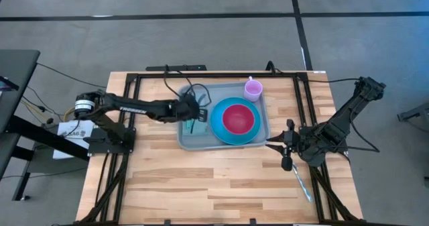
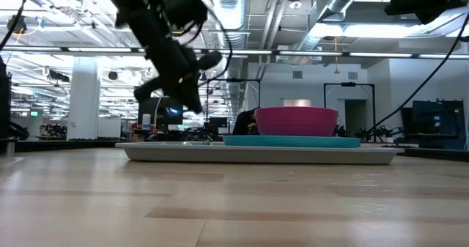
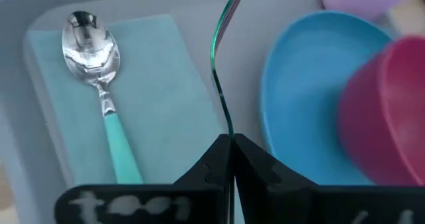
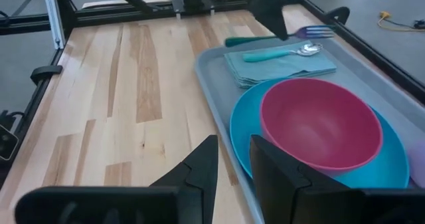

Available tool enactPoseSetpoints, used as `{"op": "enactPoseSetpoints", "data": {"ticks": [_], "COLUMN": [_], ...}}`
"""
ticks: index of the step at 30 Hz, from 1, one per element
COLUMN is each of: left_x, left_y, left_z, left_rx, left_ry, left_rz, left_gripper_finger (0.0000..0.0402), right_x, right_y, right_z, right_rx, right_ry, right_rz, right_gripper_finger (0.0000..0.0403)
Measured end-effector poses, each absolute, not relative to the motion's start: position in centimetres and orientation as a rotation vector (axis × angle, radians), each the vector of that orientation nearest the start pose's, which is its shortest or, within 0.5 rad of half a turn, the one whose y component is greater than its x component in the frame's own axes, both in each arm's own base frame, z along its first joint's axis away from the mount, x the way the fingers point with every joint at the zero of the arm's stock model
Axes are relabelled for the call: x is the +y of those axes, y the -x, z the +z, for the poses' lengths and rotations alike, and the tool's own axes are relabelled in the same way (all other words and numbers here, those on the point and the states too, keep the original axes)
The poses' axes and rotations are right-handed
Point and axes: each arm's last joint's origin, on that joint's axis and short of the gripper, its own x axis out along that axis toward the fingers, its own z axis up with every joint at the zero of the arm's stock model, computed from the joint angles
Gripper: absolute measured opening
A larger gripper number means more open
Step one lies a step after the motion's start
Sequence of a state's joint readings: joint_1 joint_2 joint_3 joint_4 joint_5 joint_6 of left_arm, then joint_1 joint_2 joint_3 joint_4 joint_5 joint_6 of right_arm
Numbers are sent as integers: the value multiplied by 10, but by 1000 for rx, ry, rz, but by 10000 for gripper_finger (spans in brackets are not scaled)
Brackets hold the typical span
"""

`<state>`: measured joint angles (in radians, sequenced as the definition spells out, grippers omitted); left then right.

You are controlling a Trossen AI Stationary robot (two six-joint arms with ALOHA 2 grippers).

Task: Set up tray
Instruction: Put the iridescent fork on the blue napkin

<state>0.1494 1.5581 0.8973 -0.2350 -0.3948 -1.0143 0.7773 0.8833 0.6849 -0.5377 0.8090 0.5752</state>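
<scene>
The grey-blue tray (image 1: 188, 142) lies flat on the wooden table. It carries a teal folded napkin (image 3: 159, 104), a round blue plate (image 1: 218, 129) with a pink bowl (image 1: 238, 117) on it, and a lilac cup (image 1: 253, 88) in its far right corner. A spoon (image 3: 99, 84) with a teal handle lies on the napkin. My left gripper (image 1: 193, 115) hovers over the napkin, shut on a fork (image 4: 317, 31). My right gripper (image 4: 232, 164) waits open above the table, just right of the tray. My left gripper pinches the fork between its two shut fingers, at the stem (image 3: 228, 132) between the teal handle and the tines. The fingers come slanting down from the table's left and lie across the fork. The fork is turned on edge and is lifted clear above the napkin.
A slim pale utensil (image 1: 301, 182) lies on the table near the right arm's base. A black frame (image 1: 201, 75) runs around the table top. Bare wood (image 1: 201, 186) stretches between the tray and the near edge.
</scene>
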Motion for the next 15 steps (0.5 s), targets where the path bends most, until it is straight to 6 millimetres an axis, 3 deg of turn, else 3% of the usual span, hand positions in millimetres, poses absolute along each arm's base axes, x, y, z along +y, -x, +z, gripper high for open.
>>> {"op": "enactPoseSetpoints", "data": {"ticks": [7,15], "left_x": [71,64], "left_y": [-287,-277], "left_z": [164,150], "left_rx": [427,403], "left_ry": [922,954], "left_rz": [906,999], "left_gripper_finger": [0,0], "right_x": [104,104], "right_y": [-136,-136], "right_z": [259,259], "right_rx": [481,481], "right_ry": [-31,-31], "right_rz": [-174,-175], "right_gripper_finger": [82,82]}}
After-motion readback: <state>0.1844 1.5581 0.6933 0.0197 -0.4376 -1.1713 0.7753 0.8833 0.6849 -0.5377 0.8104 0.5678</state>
